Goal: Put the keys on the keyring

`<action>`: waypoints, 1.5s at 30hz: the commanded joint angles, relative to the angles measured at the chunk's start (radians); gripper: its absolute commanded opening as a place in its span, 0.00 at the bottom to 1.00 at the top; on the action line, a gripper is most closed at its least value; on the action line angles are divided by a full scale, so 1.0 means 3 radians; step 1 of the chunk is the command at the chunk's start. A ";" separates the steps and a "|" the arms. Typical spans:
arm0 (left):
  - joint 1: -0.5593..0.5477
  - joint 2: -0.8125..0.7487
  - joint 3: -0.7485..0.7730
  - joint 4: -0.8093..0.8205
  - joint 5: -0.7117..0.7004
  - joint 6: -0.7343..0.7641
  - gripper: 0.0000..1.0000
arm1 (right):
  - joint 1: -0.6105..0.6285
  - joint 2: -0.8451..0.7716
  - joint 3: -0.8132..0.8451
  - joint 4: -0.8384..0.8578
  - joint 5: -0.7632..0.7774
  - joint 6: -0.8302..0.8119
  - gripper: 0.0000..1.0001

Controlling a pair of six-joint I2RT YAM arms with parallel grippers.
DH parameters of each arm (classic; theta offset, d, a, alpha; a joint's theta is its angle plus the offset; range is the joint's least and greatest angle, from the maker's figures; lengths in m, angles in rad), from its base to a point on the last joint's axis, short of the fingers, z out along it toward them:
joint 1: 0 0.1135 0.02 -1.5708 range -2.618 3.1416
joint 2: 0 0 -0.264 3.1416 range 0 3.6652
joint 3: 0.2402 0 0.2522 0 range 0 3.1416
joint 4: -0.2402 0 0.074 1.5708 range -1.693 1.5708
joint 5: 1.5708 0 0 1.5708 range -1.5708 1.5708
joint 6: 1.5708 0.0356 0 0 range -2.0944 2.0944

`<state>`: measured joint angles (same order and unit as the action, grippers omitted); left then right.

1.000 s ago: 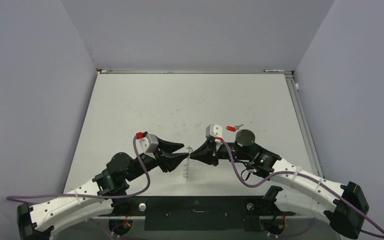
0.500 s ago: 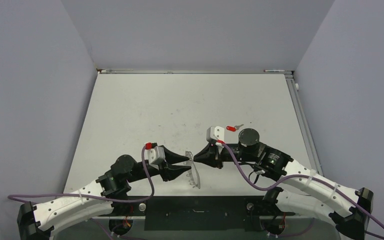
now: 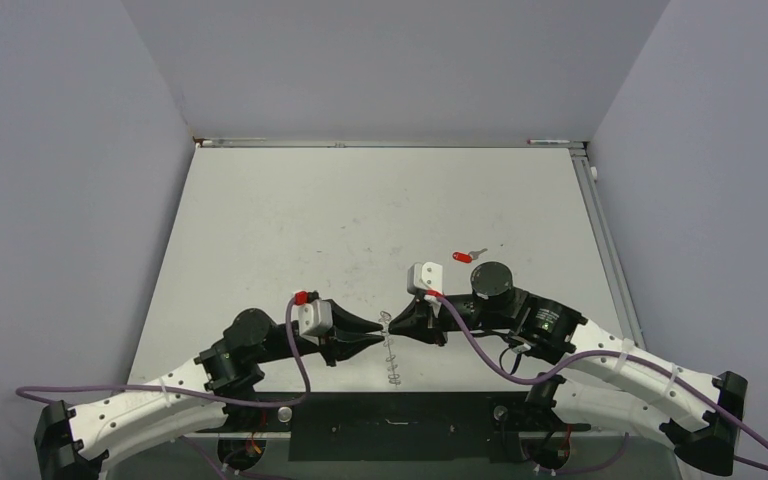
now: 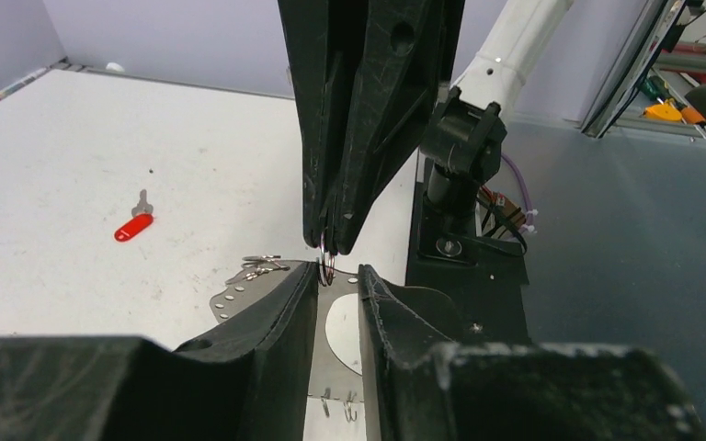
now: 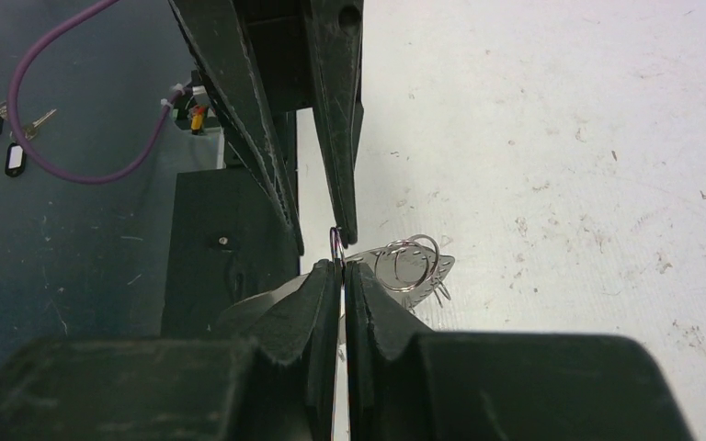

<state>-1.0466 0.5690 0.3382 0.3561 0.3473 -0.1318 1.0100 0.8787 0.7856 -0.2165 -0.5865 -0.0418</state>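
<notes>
The keyring is a thin flat silvery hoop (image 3: 392, 358) with small wire loops on its rim. It hangs between the two grippers near the table's front edge. My right gripper (image 3: 393, 321) is shut on one small loop (image 5: 336, 243) at its fingertips (image 5: 343, 265), and the hoop (image 5: 414, 266) hangs beyond. My left gripper (image 3: 381, 333) faces it, jaws slightly apart on either side of that loop (image 4: 327, 262), with the hoop (image 4: 239, 289) below its tips (image 4: 338, 276). The red-headed key (image 3: 463, 257) lies on the table behind the right arm, also in the left wrist view (image 4: 134, 228).
The white table (image 3: 360, 200) has grey walls on three sides. A black mounting bar (image 3: 390, 412) runs along the near edge just under the grippers. Purple cables (image 3: 480, 350) loop off both wrists. Several spare keys (image 5: 9, 156) lie on the dark surface off the table.
Both grippers have moved towards the near edge with the keyring between them. The hoop, tilted half a second ago, now hangs nearly edge-on. The key has not moved.
</notes>
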 commanded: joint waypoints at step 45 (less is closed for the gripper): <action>-0.0014 0.0206 0.0174 0.0089 0.0143 0.0091 0.05 | 0.0384 0.0209 0.0466 -0.0391 0.0581 -0.0148 0.05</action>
<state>-1.0466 0.6342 0.3397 0.3450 0.3756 -0.1181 1.1145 0.9306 0.8642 -0.3500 -0.4370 -0.0734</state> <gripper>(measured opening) 0.050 0.061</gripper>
